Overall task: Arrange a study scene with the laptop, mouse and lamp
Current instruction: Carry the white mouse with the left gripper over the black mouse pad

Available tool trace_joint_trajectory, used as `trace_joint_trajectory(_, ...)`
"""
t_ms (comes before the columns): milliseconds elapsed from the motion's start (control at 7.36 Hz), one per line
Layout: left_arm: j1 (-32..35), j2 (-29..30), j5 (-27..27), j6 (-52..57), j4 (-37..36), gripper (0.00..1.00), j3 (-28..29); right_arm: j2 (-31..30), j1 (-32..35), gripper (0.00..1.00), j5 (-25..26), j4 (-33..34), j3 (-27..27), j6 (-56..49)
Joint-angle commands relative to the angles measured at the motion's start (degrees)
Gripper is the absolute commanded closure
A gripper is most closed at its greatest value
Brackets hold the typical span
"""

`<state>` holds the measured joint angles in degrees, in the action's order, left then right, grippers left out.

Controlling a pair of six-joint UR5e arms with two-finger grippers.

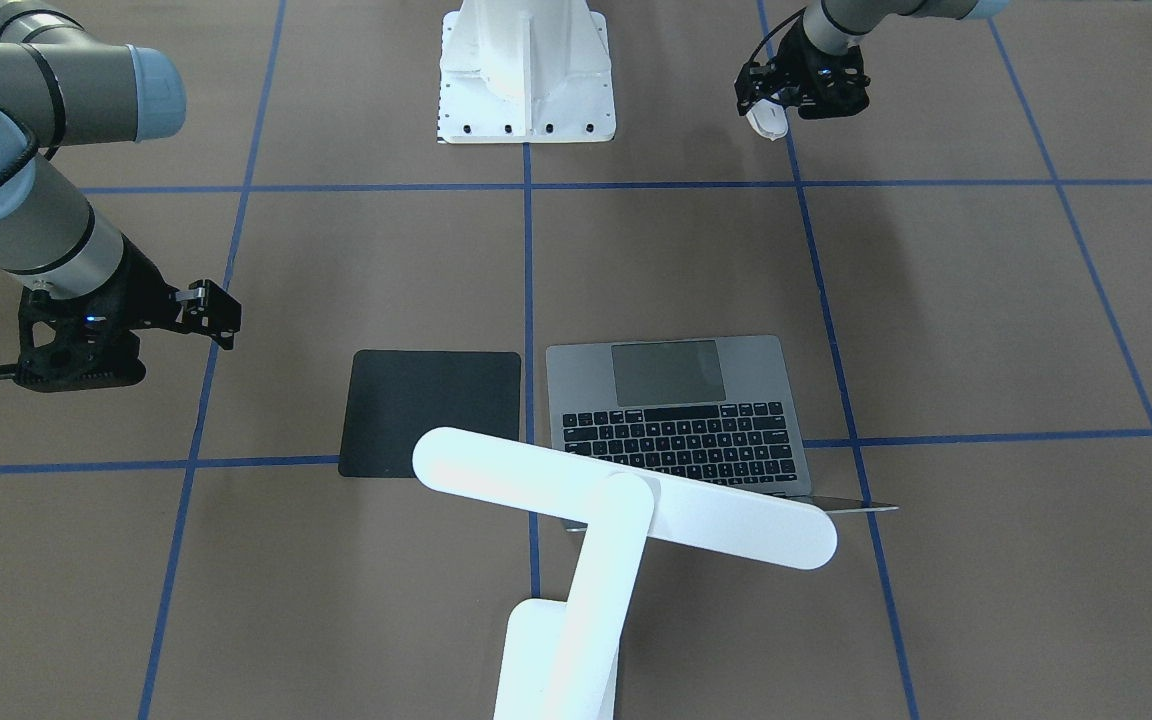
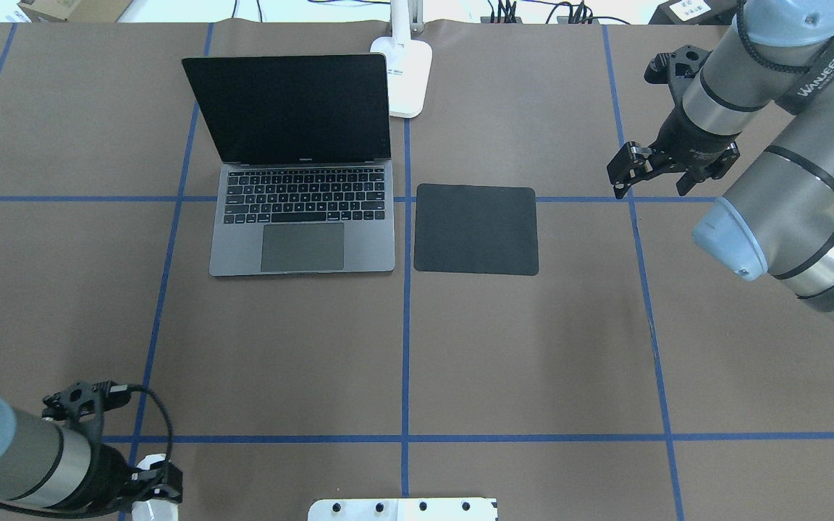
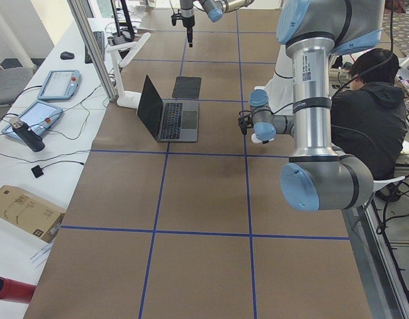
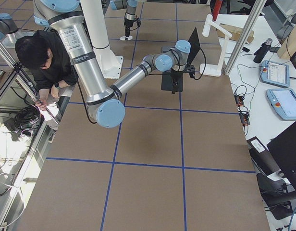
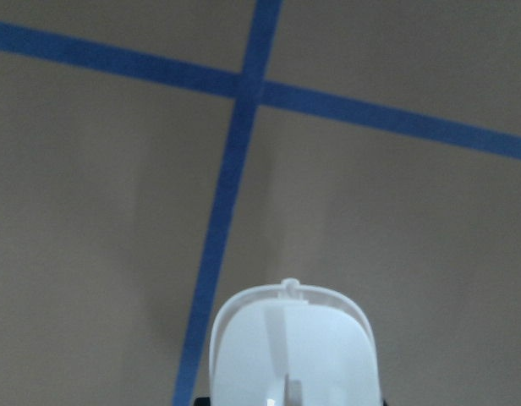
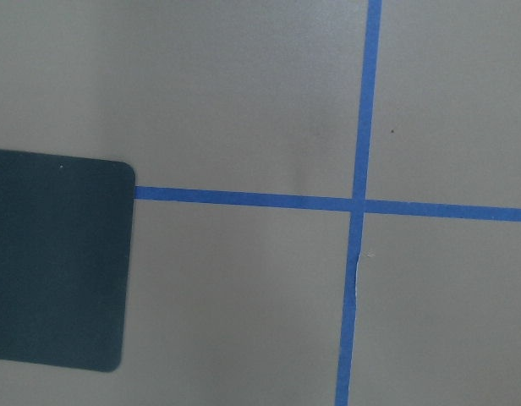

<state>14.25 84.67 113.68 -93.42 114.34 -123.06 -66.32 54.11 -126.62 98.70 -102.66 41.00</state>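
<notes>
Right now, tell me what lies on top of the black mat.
Nothing: the overhead view shows the black mat bare. The mouse is held in the left gripper, away from it. The lamp hides one corner in the front-facing view.

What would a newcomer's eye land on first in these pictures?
The open laptop at mid-table, with a black mat right beside it, and the white lamp, whose long head fills the foreground of the front-facing view. Next comes the left gripper near the robot's pedestal, holding the white mouse.
</notes>
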Motion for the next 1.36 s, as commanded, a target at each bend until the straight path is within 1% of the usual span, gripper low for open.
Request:
trace_joint_trajectory(0,5.9,21.1,1.5,3.2,-20.8,0.51,3.7,-0.1,0.0,0.00,0.1,0.0,0.2,-0.1)
trace_joint_trajectory(136,6.9,28.3,1.5,3.2,-23.1,0.51,8.0,-0.9,0.2,0.00,0.1,0.0,0.0,-0.1)
trace_joint_trajectory(408,9.5,38.8,1.4,3.2,-23.1,0.52,18.6,-3.0,1.9,0.00,-0.2,0.0,-0.7,-0.4)
trace_joint_trajectory(543,10.4,45.4,1.2,3.2,-23.0,0.52,25.4,-4.2,2.5,0.00,-0.2,0.0,-0.9,-0.7)
trace_joint_trajectory(679,11.4,51.7,0.9,3.2,-22.9,0.54,31.9,-4.9,3.0,0.00,-0.1,0.0,-1.0,-2.1)
trace_joint_trajectory(815,12.3,58.5,0.7,5.4,-23.0,0.54,38.7,-5.4,3.5,0.00,-0.2,0.0,-1.0,-2.4)
trace_joint_trajectory(951,12.6,63.1,-1.8,7.1,-23.0,0.55,43.7,-5.3,3.6,0.00,-0.2,0.0,-1.0,-2.4)
trace_joint_trajectory(1087,12.6,65.4,-3.0,9.5,-22.3,0.55,47.4,-5.4,3.6,0.00,-0.2,0.0,-1.0,-2.4)
trace_joint_trajectory(1223,12.8,67.0,-4.8,10.4,-22.2,0.55,49.5,-5.3,4.0,0.00,-0.3,0.0,-1.2,-2.4)
